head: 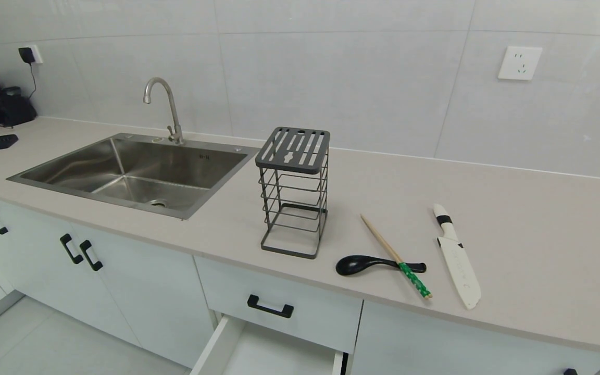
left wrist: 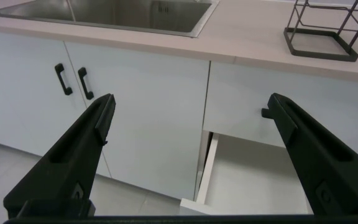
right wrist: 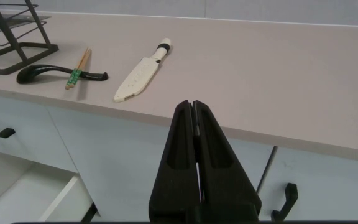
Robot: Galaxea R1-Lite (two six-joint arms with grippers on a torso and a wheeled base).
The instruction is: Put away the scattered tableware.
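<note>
Stainless steel forms the sink [head: 175,166] at the left of the beige counter [head: 539,234], with a curved faucet [head: 175,122] behind it. The left gripper [left wrist: 191,155] is in front of the white cabinets below the counter edge. Its fingers are spread wide, and between them a lower drawer [head: 211,346] shows, pulled open with a white inside. To the right of the sink a dark wire rack [head: 290,167] stands upright on the counter, with a slotted plate on top. The tableware lies on the counter to the right of the rack, not in it. A black spoon [head: 352,265] lies near the front edge, and wooden chopsticks [head: 383,242] with a green end lie across its handle. A white knife [head: 461,271] with black bands on the handle lies apart from them, its tip toward the front edge. The right gripper [right wrist: 196,155] is before the counter edge, its fingers pressed together.
</note>
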